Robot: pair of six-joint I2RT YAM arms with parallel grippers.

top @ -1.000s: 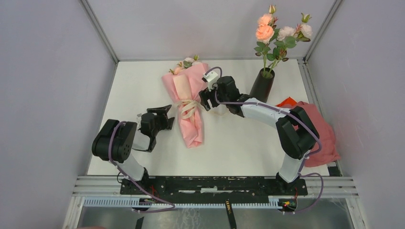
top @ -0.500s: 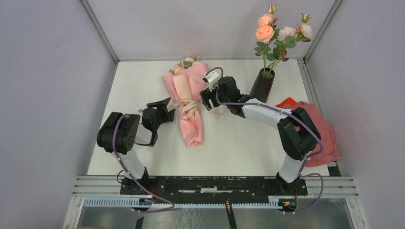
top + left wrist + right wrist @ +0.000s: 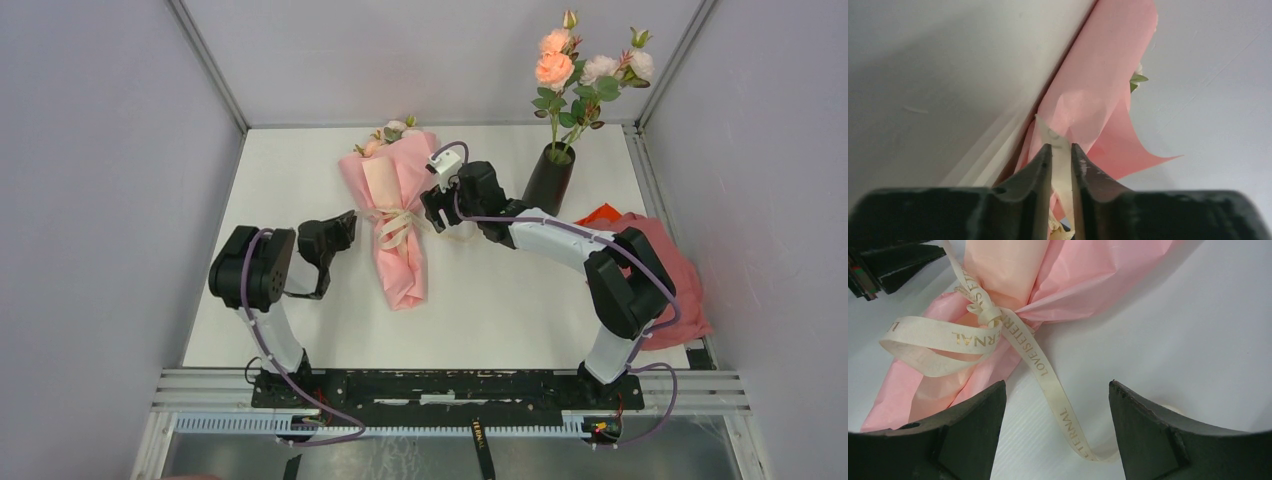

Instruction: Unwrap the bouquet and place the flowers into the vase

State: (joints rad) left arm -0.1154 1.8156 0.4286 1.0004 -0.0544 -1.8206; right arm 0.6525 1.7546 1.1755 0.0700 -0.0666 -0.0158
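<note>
Currently the bouquet (image 3: 397, 215) lies flat on the table (image 3: 500, 310), wide end toward the far edge; the left gripper (image 3: 1060, 155) is clamped on one tail of the cream ribbon (image 3: 973, 336); the right gripper (image 3: 1057, 386) stands with jaws apart, straddling the other tail; the vase (image 3: 549, 180), near the far right corner, holds flowers (image 3: 585, 70).

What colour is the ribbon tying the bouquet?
The ribbon is cream with gold lettering; right wrist view.
</note>
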